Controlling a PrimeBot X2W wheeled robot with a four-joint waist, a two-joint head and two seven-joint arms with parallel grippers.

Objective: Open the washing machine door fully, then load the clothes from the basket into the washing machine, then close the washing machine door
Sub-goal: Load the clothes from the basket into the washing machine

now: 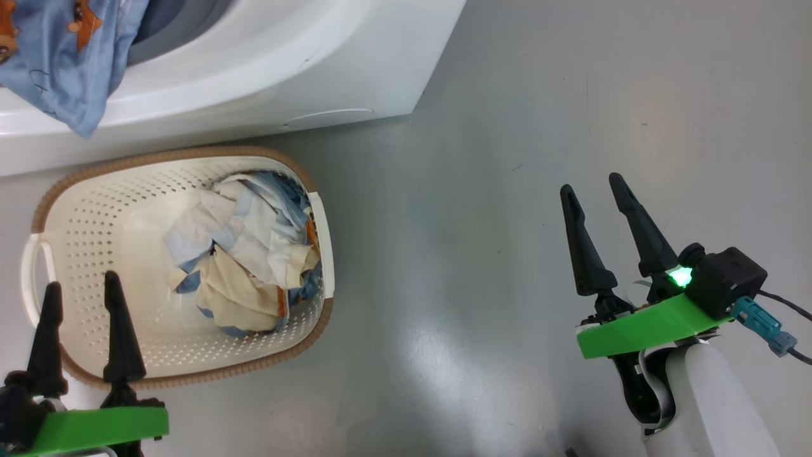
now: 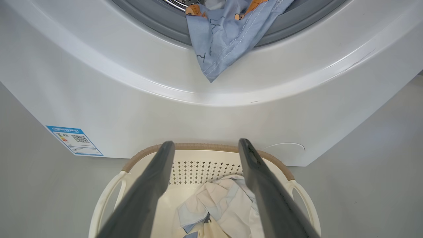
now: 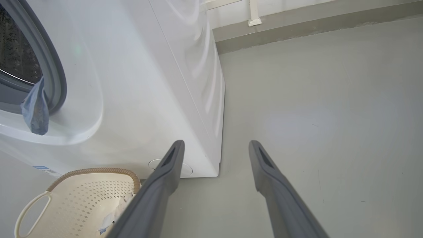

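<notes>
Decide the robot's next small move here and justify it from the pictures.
Probably move the left gripper, jaws open, forward to the blue garment: it still hangs from the washing machine opening, while the bunched clothes lie in the basket, unloaded.

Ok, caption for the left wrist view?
Open left pincer over the basket; blue garment hangs from the washing machine.

The washer runs off the head view's top and left edges, cropping the hanging garment. Print on the label is too small to read.
</notes>
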